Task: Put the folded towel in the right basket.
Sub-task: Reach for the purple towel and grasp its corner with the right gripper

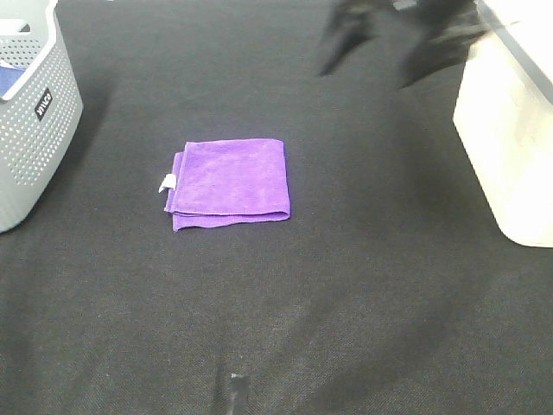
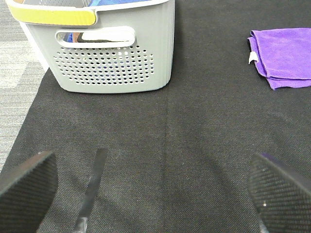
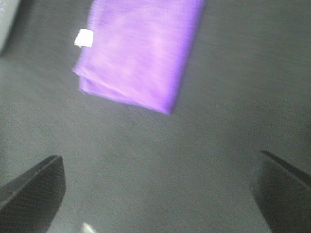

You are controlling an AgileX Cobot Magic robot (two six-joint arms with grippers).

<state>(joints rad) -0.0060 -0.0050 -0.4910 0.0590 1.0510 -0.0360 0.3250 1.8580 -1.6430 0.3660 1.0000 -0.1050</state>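
Reading your right hand (image 3: 158, 194) as wide open, nothing between its fingers (image 3: 29, 194). Its wrist view is smeared. The folded towel (image 3: 141, 53) lies ahead of it, flat on the bench (image 1: 346, 303), untouched.

From the high camera that hand is only a dark blur at the far side, close to the right basket (image 1: 510, 147) and well apart from the towel.

Your left hand (image 2: 153, 194) is also spread wide and empty, over bare black bench cloth. A thin dark strip (image 2: 92, 189) lies on the cloth just beside one finger; can't tell what it is.

Towel: purple, folded square, near mid-bench. It sits between the two baskets, nearer the grey basket (image 1: 34, 130) on the left, touching neither. Its white tag (image 1: 167, 182) sticks out of the edge facing the grey basket. Folded layers show along the near edge.

Grey basket is perforated, with a yellow band (image 2: 53, 17) on the rim and something blue inside. Right basket is cream-white and partly out of frame; you can't see inside it.
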